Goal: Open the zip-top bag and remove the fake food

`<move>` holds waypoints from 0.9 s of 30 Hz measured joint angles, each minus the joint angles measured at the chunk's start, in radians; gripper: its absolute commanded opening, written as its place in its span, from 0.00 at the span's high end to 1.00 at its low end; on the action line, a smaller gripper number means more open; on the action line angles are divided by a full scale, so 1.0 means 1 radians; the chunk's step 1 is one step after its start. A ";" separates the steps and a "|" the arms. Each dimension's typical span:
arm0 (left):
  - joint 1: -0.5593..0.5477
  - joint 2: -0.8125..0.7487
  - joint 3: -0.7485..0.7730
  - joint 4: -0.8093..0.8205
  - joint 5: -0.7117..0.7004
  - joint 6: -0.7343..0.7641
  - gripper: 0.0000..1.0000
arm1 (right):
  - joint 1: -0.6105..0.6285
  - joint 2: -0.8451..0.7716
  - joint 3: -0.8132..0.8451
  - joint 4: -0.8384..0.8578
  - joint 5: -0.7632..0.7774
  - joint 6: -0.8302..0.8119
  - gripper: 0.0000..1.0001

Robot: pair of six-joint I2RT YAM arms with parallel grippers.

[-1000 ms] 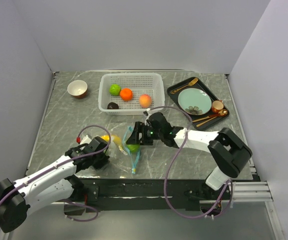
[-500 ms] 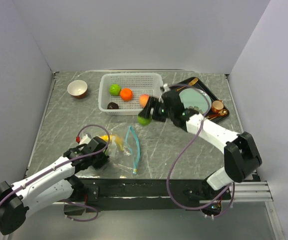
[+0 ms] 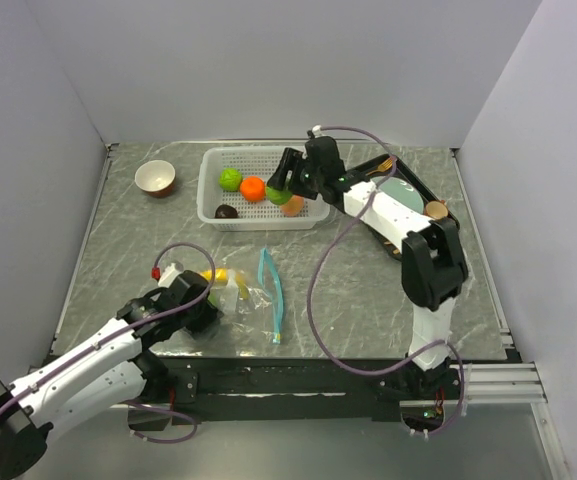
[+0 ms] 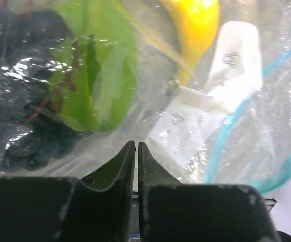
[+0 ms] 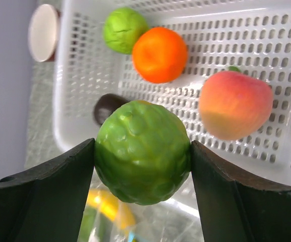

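Note:
The zip-top bag lies crinkled near the table's front, its teal zip strip open. My left gripper is nearly shut just above the bag, holding nothing. Inside the bag, the left wrist view shows dark grapes with a green leaf and a yellow banana. My right gripper is shut on a round green fruit and holds it over the white basket. The basket holds another green fruit, an orange, a peach and a dark piece.
A white bowl stands at the back left. A black tray at the back right holds a pale-green plate, gold cutlery and a copper cup. Walls close in the table on three sides.
My right gripper has carried the green fruit from the bag's mouth up and back to over the basket. My left gripper has let go of and risen a little above the bag, which has sagged flatter.

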 measured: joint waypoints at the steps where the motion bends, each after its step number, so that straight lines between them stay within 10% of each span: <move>1: 0.000 -0.005 0.003 0.000 0.001 0.003 0.85 | 0.000 0.027 0.019 -0.008 -0.003 -0.003 0.14; 11: 0.000 -0.021 0.044 0.009 -0.002 0.021 0.62 | -0.004 0.087 0.129 -0.090 -0.028 -0.050 0.06; 15: 0.002 -0.010 0.052 0.016 -0.011 0.024 0.61 | -0.004 0.014 0.040 -0.089 -0.031 -0.046 0.21; 19: 0.050 0.016 0.080 0.031 -0.018 0.049 0.68 | -0.002 -0.193 -0.248 -0.042 -0.059 -0.006 0.58; 27: 0.134 0.047 0.137 -0.002 -0.141 0.063 0.82 | 0.069 -0.455 -0.702 0.151 -0.181 0.097 0.66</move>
